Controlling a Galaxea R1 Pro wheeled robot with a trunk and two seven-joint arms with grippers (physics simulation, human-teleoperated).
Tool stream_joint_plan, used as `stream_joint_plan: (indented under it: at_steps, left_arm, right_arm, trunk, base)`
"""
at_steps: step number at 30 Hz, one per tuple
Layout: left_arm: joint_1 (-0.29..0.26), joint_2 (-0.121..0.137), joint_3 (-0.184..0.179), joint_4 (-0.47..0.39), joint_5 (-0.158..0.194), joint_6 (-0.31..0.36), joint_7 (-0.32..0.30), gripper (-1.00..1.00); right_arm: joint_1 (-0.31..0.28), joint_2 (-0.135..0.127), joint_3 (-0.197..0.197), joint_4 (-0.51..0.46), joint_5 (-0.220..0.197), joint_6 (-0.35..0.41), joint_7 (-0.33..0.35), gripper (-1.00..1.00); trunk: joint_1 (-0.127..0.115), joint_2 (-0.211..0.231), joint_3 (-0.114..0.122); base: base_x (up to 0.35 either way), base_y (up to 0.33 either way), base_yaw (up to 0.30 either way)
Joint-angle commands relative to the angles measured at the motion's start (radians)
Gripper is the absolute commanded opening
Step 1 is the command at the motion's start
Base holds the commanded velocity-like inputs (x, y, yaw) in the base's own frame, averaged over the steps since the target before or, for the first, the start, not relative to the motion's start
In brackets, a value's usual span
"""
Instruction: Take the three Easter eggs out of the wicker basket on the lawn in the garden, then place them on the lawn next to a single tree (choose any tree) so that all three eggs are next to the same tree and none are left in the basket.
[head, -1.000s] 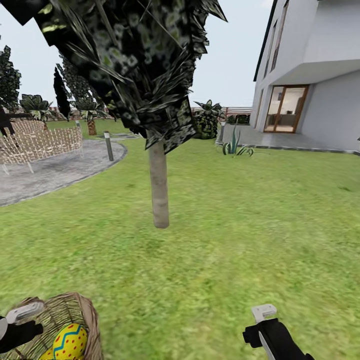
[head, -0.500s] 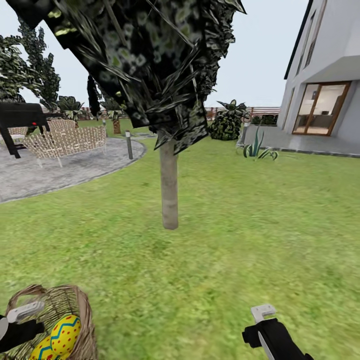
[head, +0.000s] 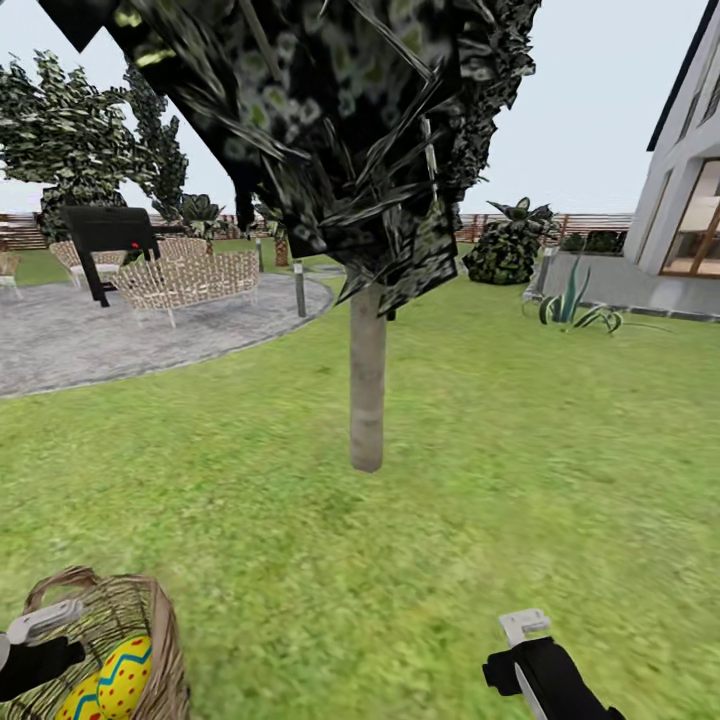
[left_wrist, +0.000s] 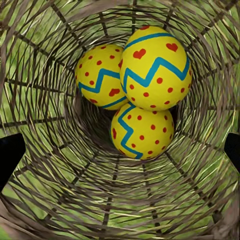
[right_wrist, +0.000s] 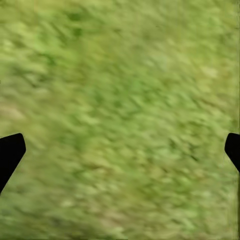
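Green lawn (head: 520, 470) surrounds the tree (head: 367, 380); three Easter eggs (left_wrist: 142, 85) fill the wicker basket (left_wrist: 60, 200). Both arms' fingers (left_wrist: 11, 155) (right_wrist: 10, 152) are spread wide.

Black arms (head: 545, 675), white brackets (head: 524, 626), black end effector fingertips (right_wrist: 10, 152)

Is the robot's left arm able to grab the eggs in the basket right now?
Probably yes. The left wrist view looks straight down into the wicker basket, and the three Easter eggs lie bare at the bottom with nothing covering them. The left gripper has its fingers spread wide, at the basket's mouth.
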Motion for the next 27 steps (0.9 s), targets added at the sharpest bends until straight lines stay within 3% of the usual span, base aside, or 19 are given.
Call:
stream_joint_plan:
  at_steps: [1,9,27]
  left_arm:
    - [-0.001,0.000,0.003,-0.002,0.011,0.005,0.009,1.00]
    - [-0.001,0.000,0.009,-0.016,0.011,0.007,0.009,1.00]
    - [-0.001,-0.002,0.006,-0.030,0.011,0.008,0.010,1.00]
  right_arm:
    - [0.000,0.000,0.003,-0.001,0.006,0.006,0.000,1.00]
    - [0.000,0.017,0.003,0.024,0.008,0.006,-0.002,1.00]
    - [0.000,0.019,0.003,0.028,0.006,0.006,-0.001,1.00]
  trunk:
    - [0.000,0.000,-0.001]
    - [0.000,0.000,-0.001]
    - [0.000,0.000,-0.001]
  base:
    - [0.276,-0.200,0.290]
    - [0.288,-0.177,0.290]
    - [0.223,-0.138,0.290]
